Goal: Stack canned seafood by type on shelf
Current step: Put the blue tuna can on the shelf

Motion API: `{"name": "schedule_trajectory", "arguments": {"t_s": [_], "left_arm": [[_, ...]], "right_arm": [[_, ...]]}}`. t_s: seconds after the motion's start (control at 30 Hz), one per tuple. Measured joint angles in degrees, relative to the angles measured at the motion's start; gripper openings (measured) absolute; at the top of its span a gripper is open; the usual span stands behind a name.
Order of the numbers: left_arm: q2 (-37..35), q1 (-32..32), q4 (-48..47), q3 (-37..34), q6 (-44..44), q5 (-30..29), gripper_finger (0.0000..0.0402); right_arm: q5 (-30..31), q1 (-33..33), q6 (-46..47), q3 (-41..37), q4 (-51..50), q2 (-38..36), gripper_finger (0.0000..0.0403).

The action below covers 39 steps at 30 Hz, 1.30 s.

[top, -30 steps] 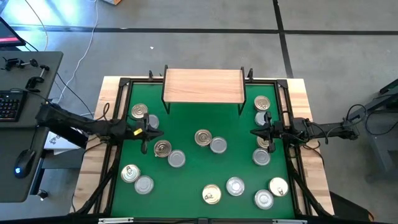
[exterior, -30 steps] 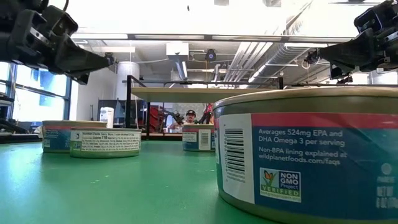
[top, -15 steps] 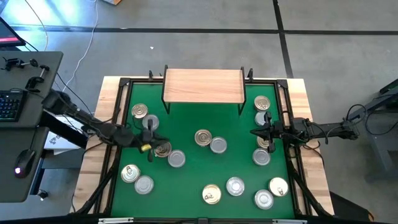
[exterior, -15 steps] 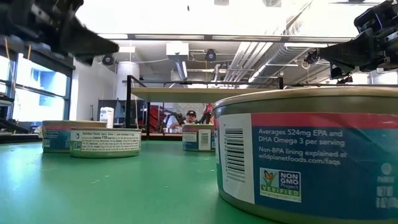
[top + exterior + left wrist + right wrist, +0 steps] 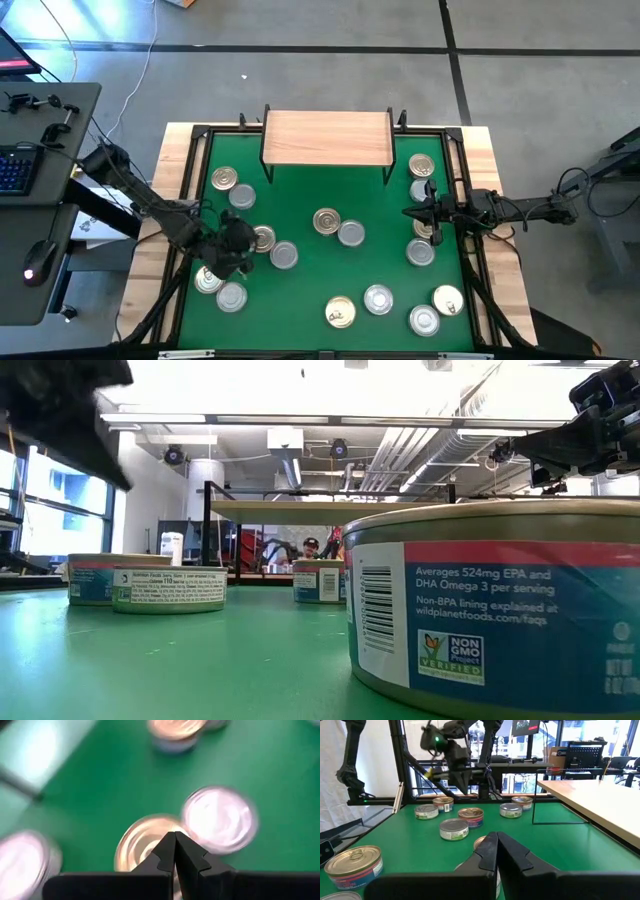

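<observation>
Several round flat tins of canned seafood lie scattered on the green table top, some gold-lidded [image 5: 326, 221], some silver-lidded [image 5: 351, 233]. The light-wood shelf [image 5: 326, 138] stands on thin black legs at the far edge, with nothing on its top. My left gripper [image 5: 243, 243] is shut and tips down over the left group of tins. In its wrist view, its shut fingertips [image 5: 174, 842] hang above a gold-lidded tin [image 5: 142, 840], with a silver one [image 5: 220, 817] beside it. My right gripper [image 5: 408, 212] waits shut and level at the table's right side.
More tins sit near the front edge [image 5: 378, 299] and along the right side [image 5: 422, 165]. A black metal frame [image 5: 190, 180] borders the table top. A desk with a keyboard and mouse [image 5: 30, 260] stands to the left. A person shows far behind the shelf [image 5: 312, 546].
My left gripper has swung from pointing level across the table to tipping downward. It has moved toward the near edge, over the gold and silver tins at the left, and stayed shut. No tin has moved.
</observation>
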Motion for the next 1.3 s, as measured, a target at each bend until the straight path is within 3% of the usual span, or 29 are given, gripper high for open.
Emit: {"name": "schedule_trajectory", "arguments": {"t_s": [0.13,0.37,0.53,1.3], "left_arm": [[-3.2,0.3,0.0,-5.6,-6.7,0.9,0.0000],[-11.7,1.6,15.3,-18.6,-6.6,0.5,0.0000],[-13.5,3.5,28.4,-25.3,-2.8,0.8,0.0000],[-13.5,3.8,25.8,-25.7,-5.7,-3.6,0.0000]], "right_arm": [[0.0,0.0,0.0,0.0,0.0,0.0,0.0000],[0.0,0.0,0.0,0.0,0.0,0.0,0.0000],[0.0,0.0,0.0,0.0,0.0,0.0,0.0000],[0.0,0.0,3.0,0.0,0.0,0.0,0.0000]]}}
